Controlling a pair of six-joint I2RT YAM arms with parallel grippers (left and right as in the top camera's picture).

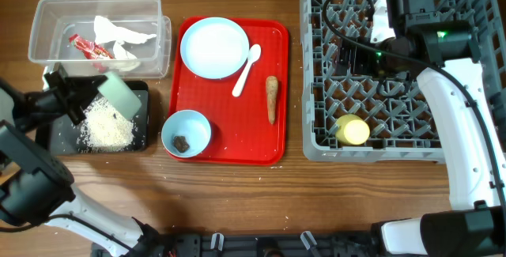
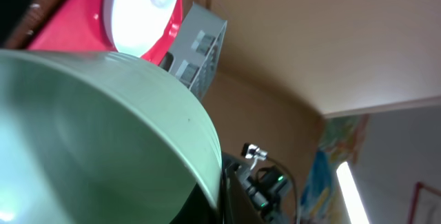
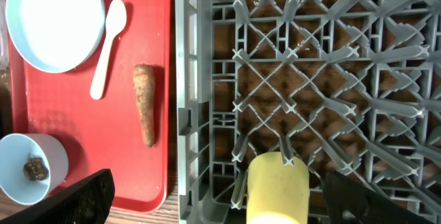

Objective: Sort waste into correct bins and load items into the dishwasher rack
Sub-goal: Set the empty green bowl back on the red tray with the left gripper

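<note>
My left gripper (image 1: 101,95) is shut on the rim of the pale green bowl (image 1: 123,95) (image 2: 89,134), held tilted over the black tray (image 1: 62,138), where white rice-like crumbs (image 1: 107,126) lie. The clear tub (image 1: 47,20) holds the red-and-white wrapper (image 1: 88,47) and crumpled paper (image 1: 118,34). The pale blue plate (image 1: 213,47) (image 3: 52,21), white spoon (image 1: 247,69) (image 3: 109,45), carrot-shaped piece (image 1: 271,97) (image 3: 145,103) and pale blue bowl (image 1: 186,133) with the dark lump (image 1: 181,143) (image 3: 34,169) sit on the red tray. My right gripper (image 1: 360,55) (image 3: 217,182) is open above the grey rack (image 1: 316,130) (image 3: 200,79), behind the yellow cup (image 1: 352,130) (image 3: 278,189).
The flat red tray (image 1: 269,150) (image 3: 165,17) lies between the bins and the rack. The right arm and its black cable (image 1: 348,20) cross the rack's back half. Bare wood runs along the table's front.
</note>
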